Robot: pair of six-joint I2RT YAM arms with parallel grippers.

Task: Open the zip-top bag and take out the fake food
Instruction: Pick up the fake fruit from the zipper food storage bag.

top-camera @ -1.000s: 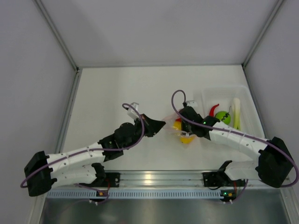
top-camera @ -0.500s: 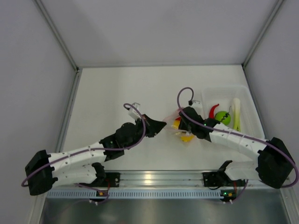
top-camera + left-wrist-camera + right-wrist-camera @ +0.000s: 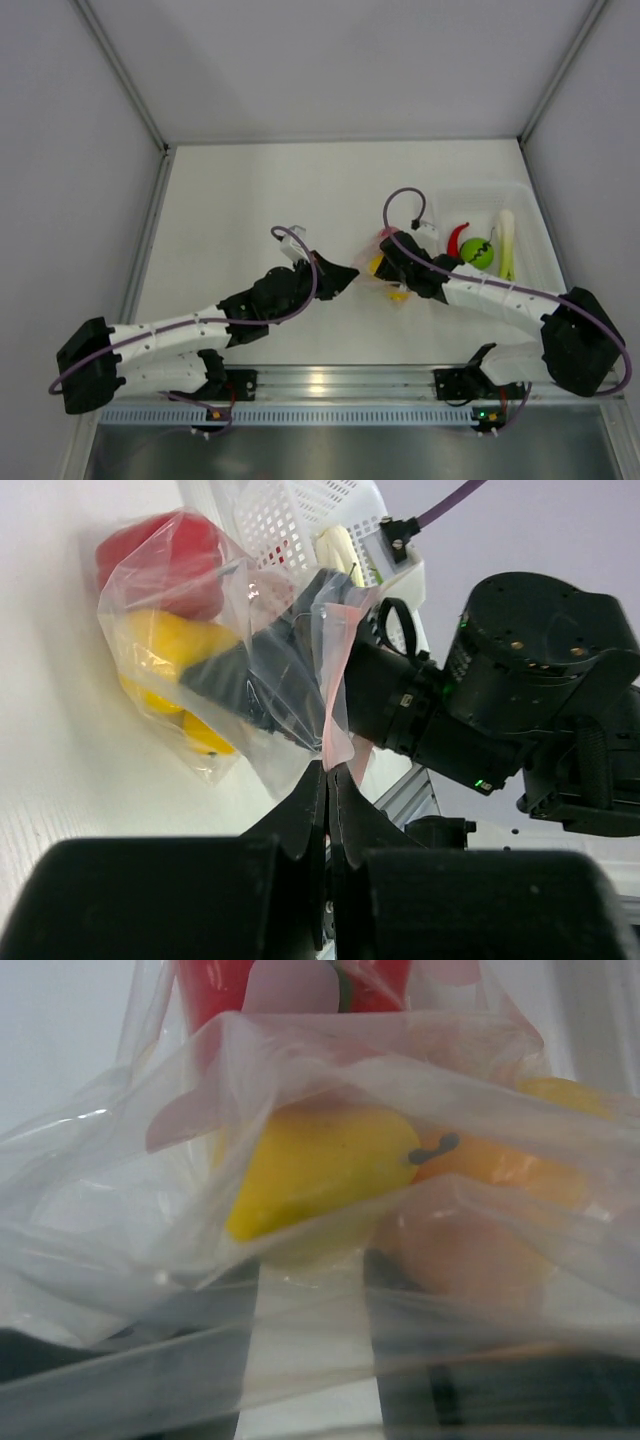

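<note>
The zip-top bag lies at mid table and fills the left wrist view and the right wrist view. My left gripper is shut on its pink zip strip, fingertips pinched together. My right gripper is open with both fingers inside the bag mouth, seen through the plastic. The fake food in the bag is a red pepper, a yellow piece and an orange piece. A red chili, a green ball and a pale leek lie in the tray.
The translucent white tray stands at the right, just behind the right arm; its gridded wall shows behind the bag. Walls enclose the table on three sides. A metal rail runs along the near edge.
My right gripper has moved left and deeper into the bag. My left gripper has barely moved while holding the zip strip. The bag has bunched between them.
</note>
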